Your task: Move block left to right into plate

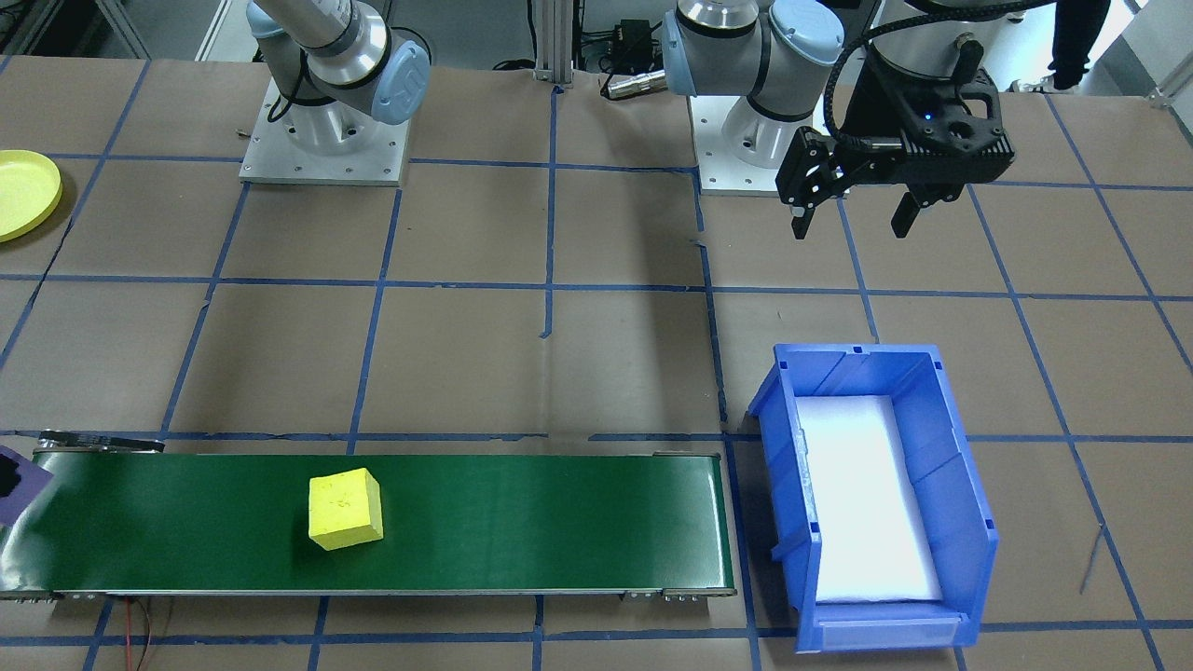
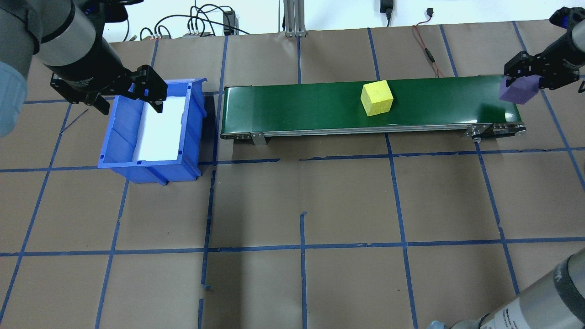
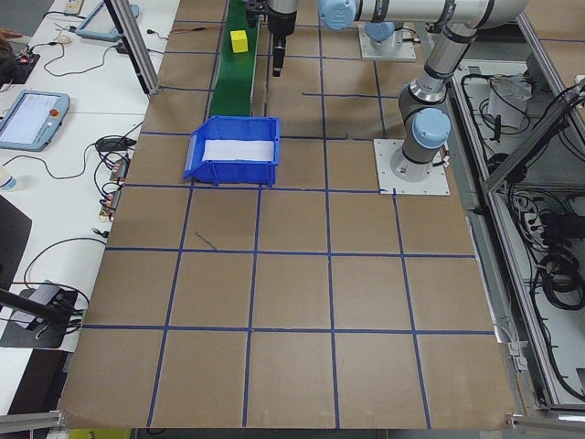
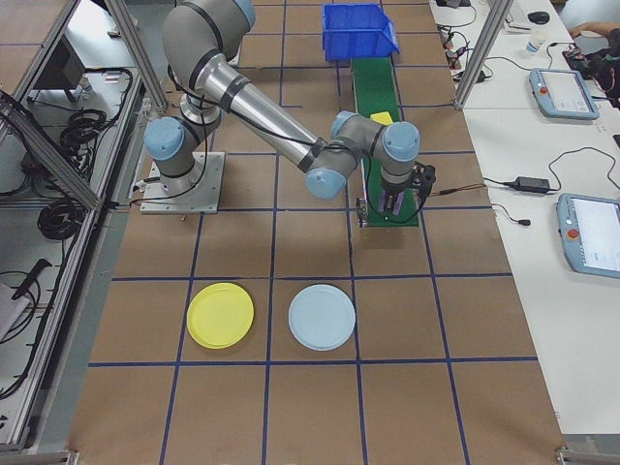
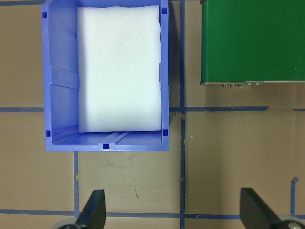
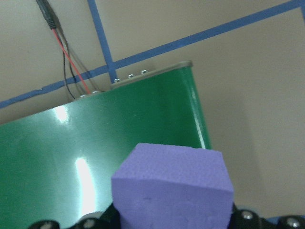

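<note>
- We see the right gripper (image 2: 525,84) clamped on a purple block (image 2: 516,90), holding it over the end of the green conveyor belt (image 2: 320,107) on the robot's right; in the right wrist view the purple block (image 6: 174,186) fills the lower frame with the belt's end (image 6: 95,143) beneath it.
- We see the left gripper (image 1: 853,219) with its fingers spread wide and nothing between them, hovering above the table (image 1: 606,354) on the robot's side of the blue bin (image 1: 969,522).
- In the left wrist view we look down on the blue bin (image 5: 59,95), lined with a white pad (image 5: 119,69), with the belt's other end (image 5: 252,43) just beside it.
- We find a yellow block (image 2: 377,98) resting on the belt, well apart from the purple one and slightly turned against the belt's edges.
- We find the yellow plate (image 4: 220,315) on the table at the robot's right end, next to a pale blue plate (image 4: 322,317), both well apart from the belt; the front-facing view shows only part of the yellow plate (image 1: 23,194) at its edge.
</note>
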`<state>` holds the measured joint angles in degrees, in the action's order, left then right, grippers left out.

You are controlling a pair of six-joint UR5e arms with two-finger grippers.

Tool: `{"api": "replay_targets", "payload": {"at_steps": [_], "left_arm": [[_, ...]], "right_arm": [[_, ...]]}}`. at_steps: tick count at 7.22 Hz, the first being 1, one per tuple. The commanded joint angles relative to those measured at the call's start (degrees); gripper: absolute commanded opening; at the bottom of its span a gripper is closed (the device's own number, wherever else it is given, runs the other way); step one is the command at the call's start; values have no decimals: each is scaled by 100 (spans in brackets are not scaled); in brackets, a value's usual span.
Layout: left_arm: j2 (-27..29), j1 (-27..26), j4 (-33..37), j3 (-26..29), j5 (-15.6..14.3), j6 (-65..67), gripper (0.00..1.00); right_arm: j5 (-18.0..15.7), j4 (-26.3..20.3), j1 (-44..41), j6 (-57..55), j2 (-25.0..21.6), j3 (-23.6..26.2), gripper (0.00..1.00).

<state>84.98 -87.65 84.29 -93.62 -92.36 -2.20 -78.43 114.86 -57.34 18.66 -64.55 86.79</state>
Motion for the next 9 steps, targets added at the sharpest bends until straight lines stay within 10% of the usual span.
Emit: {"api": "replay_targets", "payload": {"at_steps": [1,6,8,9], "left_arm": [[-52,-7,17,28,-19,-9,100],[-52,-24,-9,72,60,-9,100],[-52,-24,-18,81,78,-9,100],[-52,-50,-18,81,86,-9,100]], "right_arm": [[-252,-43,930,1923,47,66,40],[-821,-34,2498,3961,786,-128,52],[-902,-34,2578,3953,777,-39,100],[-1033,-34,2604,3935,742,-39,100]]}}
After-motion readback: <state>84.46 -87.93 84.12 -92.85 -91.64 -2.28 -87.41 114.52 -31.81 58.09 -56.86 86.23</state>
